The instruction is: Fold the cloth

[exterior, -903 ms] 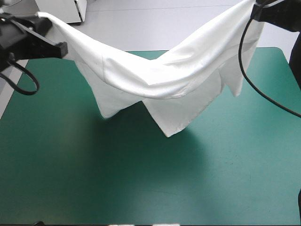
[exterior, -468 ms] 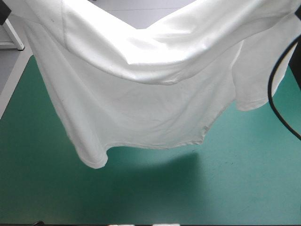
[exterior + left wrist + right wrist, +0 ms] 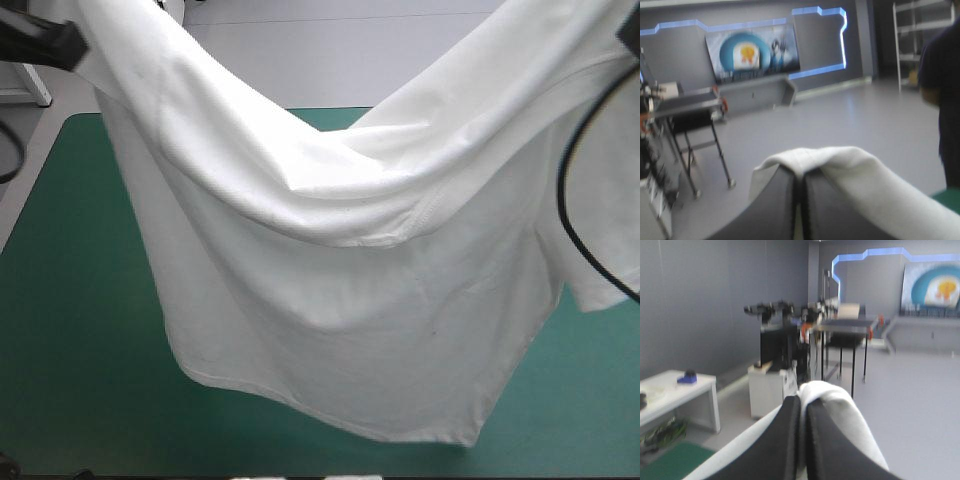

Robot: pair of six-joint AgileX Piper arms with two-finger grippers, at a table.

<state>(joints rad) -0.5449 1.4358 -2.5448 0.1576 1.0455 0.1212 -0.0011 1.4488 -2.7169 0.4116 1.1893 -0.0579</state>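
Over the teal-green table [image 3: 60,330] the T-shirt [image 3: 350,300] hangs lifted, stretched left to right, sagging in the middle, left gripper [image 3: 800,176] and right gripper [image 3: 803,404] each clamped nearly closed on an upper end.

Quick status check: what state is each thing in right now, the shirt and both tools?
T-shirt: lifted, unfolded, slung between both tools, sagging in the middle.
left tool: shut on the T-shirt, raised above the table.
right tool: shut on the T-shirt, raised above the table.
table: teal-green cover partly hidden by the hanging T-shirt.
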